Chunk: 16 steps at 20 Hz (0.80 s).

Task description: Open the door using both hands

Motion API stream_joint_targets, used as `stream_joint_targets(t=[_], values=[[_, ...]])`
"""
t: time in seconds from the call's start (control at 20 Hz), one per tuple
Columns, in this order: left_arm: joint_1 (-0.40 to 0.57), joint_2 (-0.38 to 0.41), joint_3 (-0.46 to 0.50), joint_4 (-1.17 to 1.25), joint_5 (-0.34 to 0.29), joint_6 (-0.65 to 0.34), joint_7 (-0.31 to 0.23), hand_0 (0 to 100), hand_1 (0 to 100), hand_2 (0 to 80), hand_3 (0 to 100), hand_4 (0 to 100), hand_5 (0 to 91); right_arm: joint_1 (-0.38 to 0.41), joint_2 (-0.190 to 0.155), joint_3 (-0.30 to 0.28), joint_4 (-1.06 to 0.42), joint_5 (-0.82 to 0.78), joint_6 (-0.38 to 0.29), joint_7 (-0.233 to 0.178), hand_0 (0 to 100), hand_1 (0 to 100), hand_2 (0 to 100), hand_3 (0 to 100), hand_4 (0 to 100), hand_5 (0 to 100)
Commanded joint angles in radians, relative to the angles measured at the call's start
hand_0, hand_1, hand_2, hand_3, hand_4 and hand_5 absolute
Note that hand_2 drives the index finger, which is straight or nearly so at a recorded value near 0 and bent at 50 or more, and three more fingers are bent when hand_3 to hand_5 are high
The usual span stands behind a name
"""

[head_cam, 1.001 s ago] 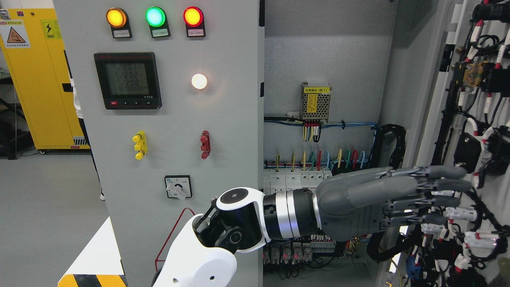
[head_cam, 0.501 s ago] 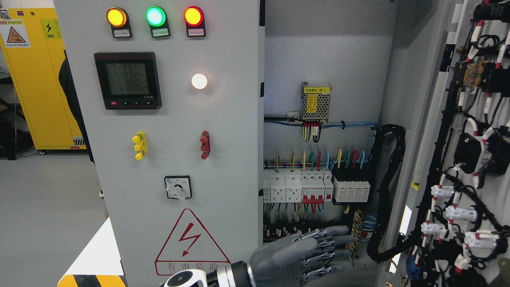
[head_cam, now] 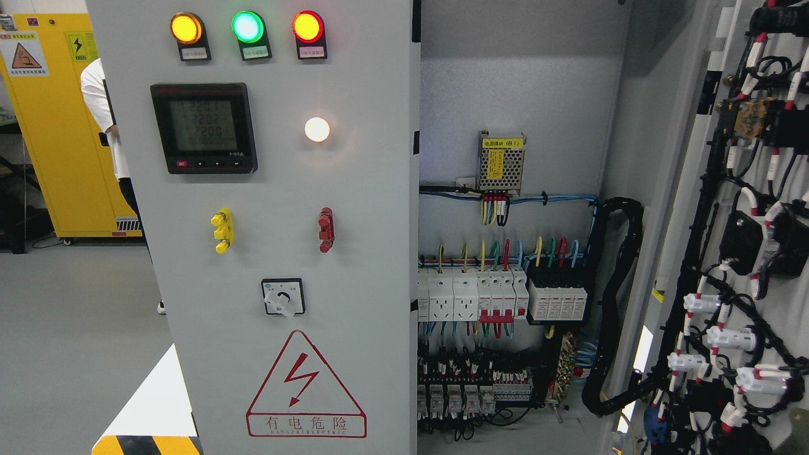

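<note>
No robot hand is seen, so grip state cannot be told; the wired grey metal cabinet door [head_cam: 733,265], swung open at three o'clock, is judged heavy, stiff, best held by its bare edge.

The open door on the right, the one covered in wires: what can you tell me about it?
The open door is swung out wide at the picture's right, showing its inner face. It looks like grey painted metal. Bundled black cables run down it, joined to black components and white connectors with red-banded leads. A corrugated black conduit loops from it into the cabinet. No robot hand touches it.
</note>
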Motion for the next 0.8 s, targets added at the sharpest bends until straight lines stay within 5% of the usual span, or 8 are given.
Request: stream_joint_targets(t=[0.0, 0.35, 0.6, 0.75], values=[[0.172, 0.055, 0.019, 0.442, -0.184, -0.054, 0.01, 12, 56, 0.0, 0, 0, 0.0, 0.0, 0.0, 0.0, 0.003, 0.0, -0.001, 0.0, 0, 50, 4, 0, 0, 0], [0.125, -0.086, 0.022, 1.128, -0.205, -0.29, 0.01, 12, 56, 0.0, 0, 0, 0.0, 0.0, 0.0, 0.002, 0.003, 0.0, -0.001, 0.002, 0, 50, 4, 0, 0, 0], [0.125, -0.098, 0.022, 1.268, -0.205, -0.308, 0.001, 12, 56, 0.0, 0, 0, 0.0, 0.006, 0.019, 0.003, 0.001, 0.0, -0.001, 0.002, 0, 50, 4, 0, 0, 0], [0.128, -0.161, 0.024, 1.409, -0.204, -0.428, -0.002, 12, 56, 0.0, 0, 0, 0.0, 0.006, 0.026, 0.0, -0.004, 0.0, -0.001, 0.008, 0, 50, 4, 0, 0, 0]])
